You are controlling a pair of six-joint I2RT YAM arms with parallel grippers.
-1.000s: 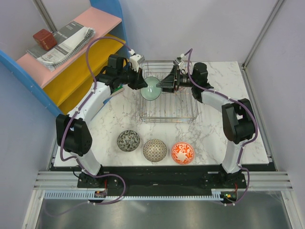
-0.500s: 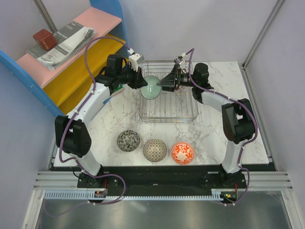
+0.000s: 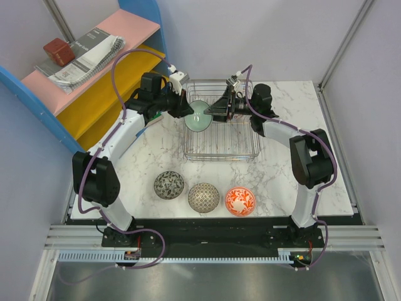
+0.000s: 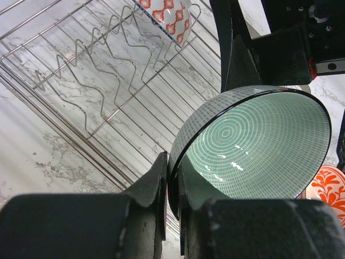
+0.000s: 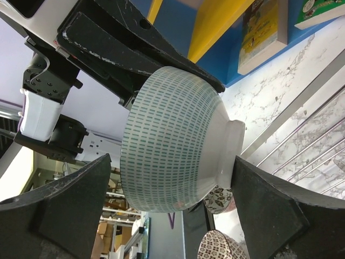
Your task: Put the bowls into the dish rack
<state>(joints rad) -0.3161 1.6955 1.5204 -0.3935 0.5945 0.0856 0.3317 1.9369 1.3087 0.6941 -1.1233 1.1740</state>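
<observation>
- The dish rack [image 3: 222, 157] sat on the marble table [image 3: 282, 182], at the far middle of it, between the two wrists
- The pale green bowl [image 3: 199, 116] was held tipped on its edge over the left far part of the dish rack, its hollow partly turned up toward the overhead camera
- The left gripper [image 3: 185, 108] reached in from the left side of the dish rack; its fingers [image 4: 156, 183] stood narrow, pinching the bowl's dark rim between them
- The right gripper [image 3: 210, 111] came in over the dish rack from its right side; its fingers [image 5: 64, 216] stood spread wide, one on each side of the bowl's outer wall and foot
- In the right wrist view a thin gap showed between one finger and the bowl's rim; at the foot I could not tell whether the other finger touched
- Whether the bowl touched the wires of the dish rack could not be told
- Three bowls lay in a row on the table well to the near side of the dish rack, all upright: the dark grey patterned bowl [image 3: 169, 185] leftmost, the beige-grey patterned bowl [image 3: 203, 197] beside it, the red-orange floral bowl [image 3: 240, 200] rightmost
- None of the three touched the dish rack or each other
</observation>
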